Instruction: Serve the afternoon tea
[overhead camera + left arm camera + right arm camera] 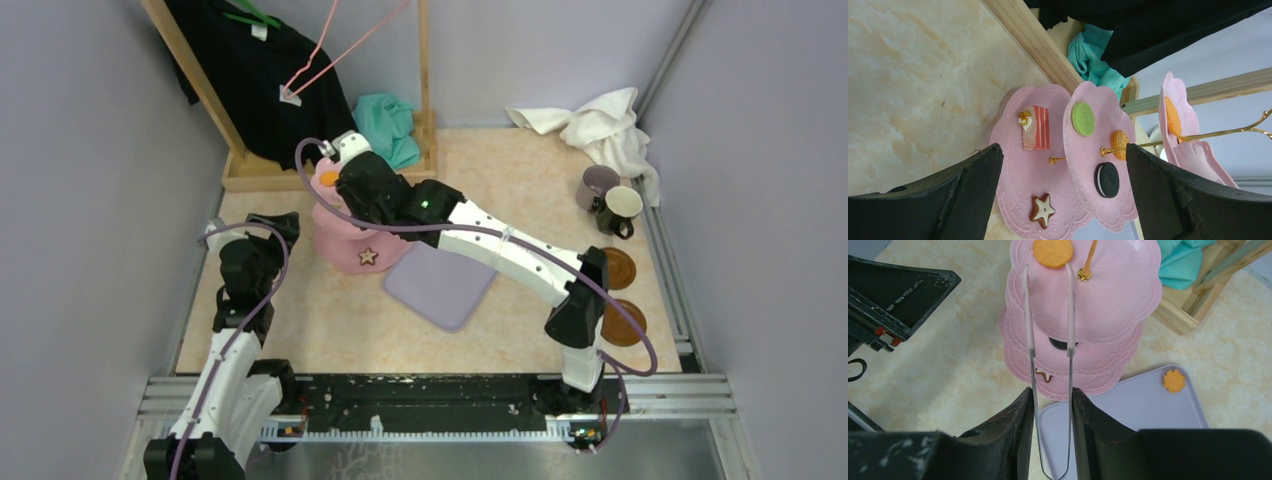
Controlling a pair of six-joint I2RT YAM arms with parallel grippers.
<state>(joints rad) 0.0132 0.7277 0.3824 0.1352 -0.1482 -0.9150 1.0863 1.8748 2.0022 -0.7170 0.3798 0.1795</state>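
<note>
- My right gripper (1052, 407) is narrow and clamps the thin tongs (1071, 315). Its 2 fingers press on the 2 arms of the tongs from outside.
- The 2 tips of the tongs lie over the top plate of the pink three-tier stand (1118, 295), 1 at each side of an orange round (1053, 251). I cannot tell if they touch it. The upper edge of the right wrist view cuts this round.
- The stand is on the table (520, 170), in front of the wooden rack (250, 172) and just beside the lilac tray (440, 285). From above, my right arm covers most of it. Only the lowest plate with the brown star (367, 257) shows well.
- My left gripper (1063, 150) is wide and holds nothing, apart from the stand.
- Its camera shows a green round (1083, 118), a black round (1107, 180) and a second orange round on the middle plate, and a cake slice (1035, 127) on the lowest.
- A pale pink shape by the top plate there is hard to make out.
- The mauve mug (598, 185) and the cream mug (622, 208) stand together at the far right, near a white cloth (600, 120).
- The 2 brown saucers (618, 267) are at the right edge; my right arm hides part of the nearer 1.
- An orange flower-shaped piece (1174, 380) lies on the tray.
</note>
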